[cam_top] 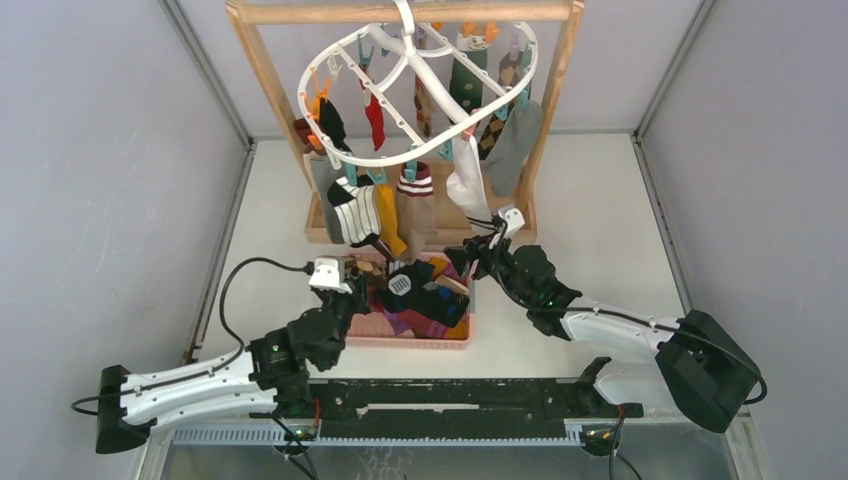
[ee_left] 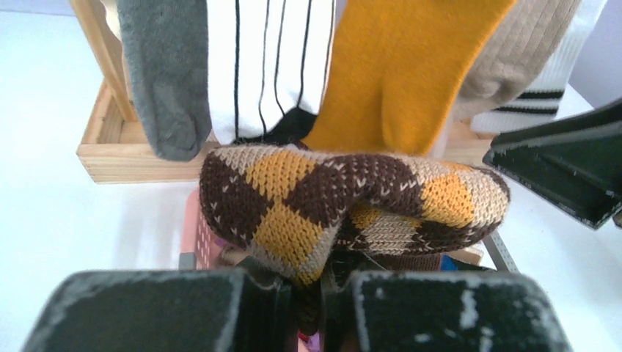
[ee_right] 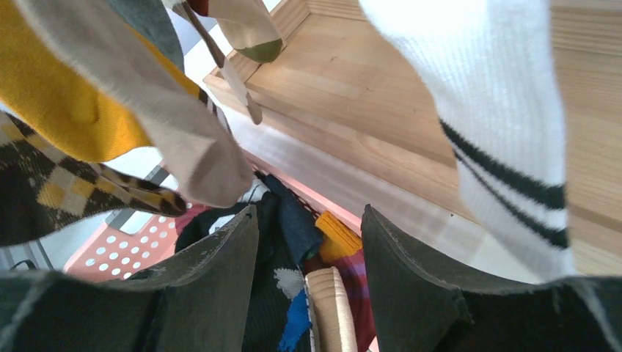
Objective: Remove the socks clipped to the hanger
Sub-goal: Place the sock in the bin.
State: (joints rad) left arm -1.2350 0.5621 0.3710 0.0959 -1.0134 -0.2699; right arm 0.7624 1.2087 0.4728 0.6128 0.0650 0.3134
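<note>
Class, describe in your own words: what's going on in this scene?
The left gripper, jaws shut, holds a brown-and-mustard argyle sock over the pink basket, which already has socks in it. The right gripper, jaws open and empty, sits beside a white striped sock hanging from the hanger. Many socks are still clipped.

No text, label, brand, number or sign can be read anywhere in these three views.

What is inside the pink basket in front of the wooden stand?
A loose pile of socks: black, navy, mustard, purple and beige ones show in the pink basket. Its floor and any socks lower in the pile are covered.
</note>
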